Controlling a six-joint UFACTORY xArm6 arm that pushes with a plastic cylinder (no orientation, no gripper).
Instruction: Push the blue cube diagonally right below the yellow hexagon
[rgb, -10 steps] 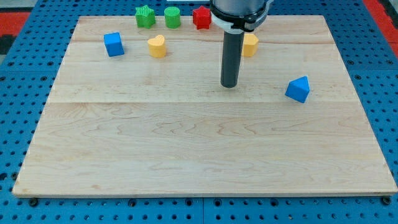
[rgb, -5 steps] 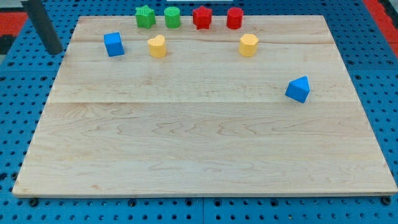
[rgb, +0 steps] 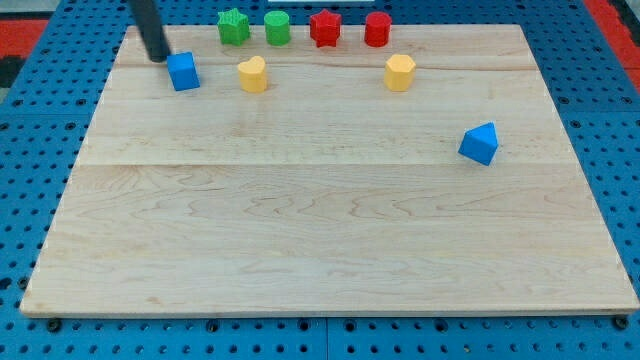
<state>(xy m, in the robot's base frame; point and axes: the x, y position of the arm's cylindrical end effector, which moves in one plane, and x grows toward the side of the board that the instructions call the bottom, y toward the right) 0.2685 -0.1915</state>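
The blue cube (rgb: 183, 71) sits on the wooden board (rgb: 320, 220) near the view's top left. My tip (rgb: 157, 56) stands just to the upper left of the cube, close to it or touching it; I cannot tell which. The yellow hexagon (rgb: 399, 72) lies far to the right, in the upper right part of the board.
A yellow heart block (rgb: 252, 74) lies right of the blue cube. Along the top edge stand a green star (rgb: 233, 26), a green cylinder (rgb: 277, 27), a red star (rgb: 324, 27) and a red cylinder (rgb: 377, 29). A blue wedge-shaped block (rgb: 480, 143) lies at the right.
My rod moved from the board's middle out past the left edge, then back right to the blue cube's upper left. No block has moved.
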